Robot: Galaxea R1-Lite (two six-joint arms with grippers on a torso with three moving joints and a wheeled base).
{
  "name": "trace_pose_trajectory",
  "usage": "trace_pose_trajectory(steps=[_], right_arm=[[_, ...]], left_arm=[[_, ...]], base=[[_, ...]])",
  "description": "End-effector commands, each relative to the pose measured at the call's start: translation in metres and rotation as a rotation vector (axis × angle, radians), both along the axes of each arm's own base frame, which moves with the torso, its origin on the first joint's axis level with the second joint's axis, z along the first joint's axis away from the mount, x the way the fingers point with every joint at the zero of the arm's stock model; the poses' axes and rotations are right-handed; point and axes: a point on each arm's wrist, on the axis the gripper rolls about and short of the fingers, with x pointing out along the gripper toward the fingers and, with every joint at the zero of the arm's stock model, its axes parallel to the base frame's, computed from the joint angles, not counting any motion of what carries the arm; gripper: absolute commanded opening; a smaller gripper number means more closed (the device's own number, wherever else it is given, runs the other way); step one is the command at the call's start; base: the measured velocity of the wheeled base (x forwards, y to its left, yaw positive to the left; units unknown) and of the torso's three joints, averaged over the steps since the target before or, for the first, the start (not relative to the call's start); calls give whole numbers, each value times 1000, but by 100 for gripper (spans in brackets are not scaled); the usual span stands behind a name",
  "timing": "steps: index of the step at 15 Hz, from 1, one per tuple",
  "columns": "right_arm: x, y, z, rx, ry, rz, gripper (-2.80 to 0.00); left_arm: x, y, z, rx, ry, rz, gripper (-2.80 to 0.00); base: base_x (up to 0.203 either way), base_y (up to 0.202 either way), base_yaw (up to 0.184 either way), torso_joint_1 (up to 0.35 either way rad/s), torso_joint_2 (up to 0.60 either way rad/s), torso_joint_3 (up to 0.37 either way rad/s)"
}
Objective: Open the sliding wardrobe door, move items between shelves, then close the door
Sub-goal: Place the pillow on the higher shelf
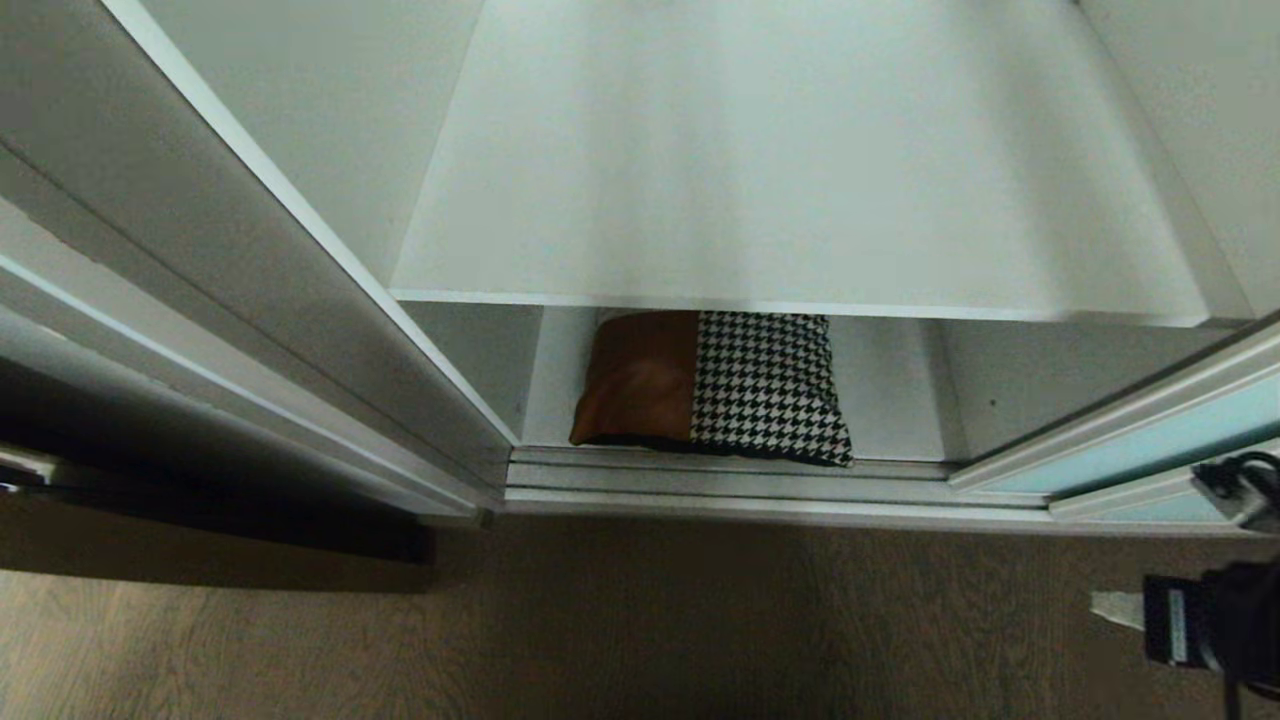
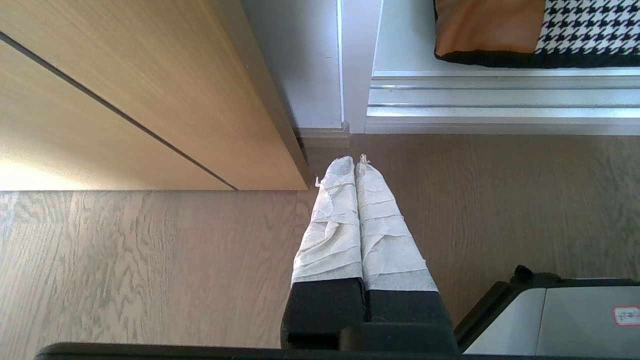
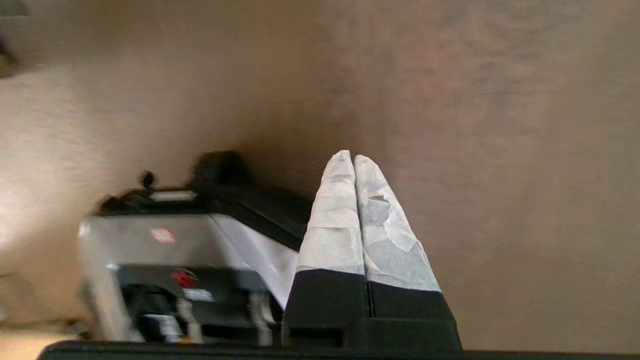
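The wardrobe stands open. The cushion (image 1: 710, 385), part tan-brown leather and part black-and-white houndstooth, lies on the bottom shelf (image 1: 890, 400), under the wide white shelf (image 1: 800, 180) above it. The sliding wardrobe door (image 1: 1150, 450), frosted blue-green glass in a silver frame, is pushed to the right. My left gripper (image 2: 355, 161) is shut and empty, hanging over the wood floor short of the door track; the cushion (image 2: 490, 30) lies beyond it. My right gripper (image 3: 348, 156) is shut and empty over the floor. My right arm (image 1: 1210, 620) shows at the head view's lower right edge.
Silver door tracks (image 1: 740, 480) run along the wardrobe's front edge. A light wood cabinet (image 2: 150, 100) stands left of the opening, its corner close to my left fingertips. My own base (image 3: 175, 250) sits beside the right gripper. Brown wood floor (image 1: 640, 620) lies in front.
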Motion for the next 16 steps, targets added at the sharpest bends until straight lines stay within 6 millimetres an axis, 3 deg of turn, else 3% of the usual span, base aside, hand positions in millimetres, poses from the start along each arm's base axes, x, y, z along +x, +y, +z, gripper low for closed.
trace_pose_trajectory(steps=[1,4,7,10,14,16], right_arm=[[58,-3,-46,53,132,21,-280],[106,-13,-82,120,42,52,-280],[140,-20,-117,128,-29,56,-280],[157,-21,-140,124,-55,66,-280],[175,-5,-161,113,-129,119,-280],[183,-4,-171,18,-184,120,-280]], left_arm=[[0,0,0,1,2,0,-280],[0,0,0,1,2,0,-280],[0,0,0,1,2,0,-280],[0,0,0,1,2,0,-280],[0,0,0,1,2,0,-280],[0,0,0,1,2,0,-280]], base=[[0,0,0,0,0,0],[0,0,0,0,0,0],[0,0,0,0,0,0],[0,0,0,0,0,0],[0,0,0,0,0,0],[0,0,0,0,0,0]])
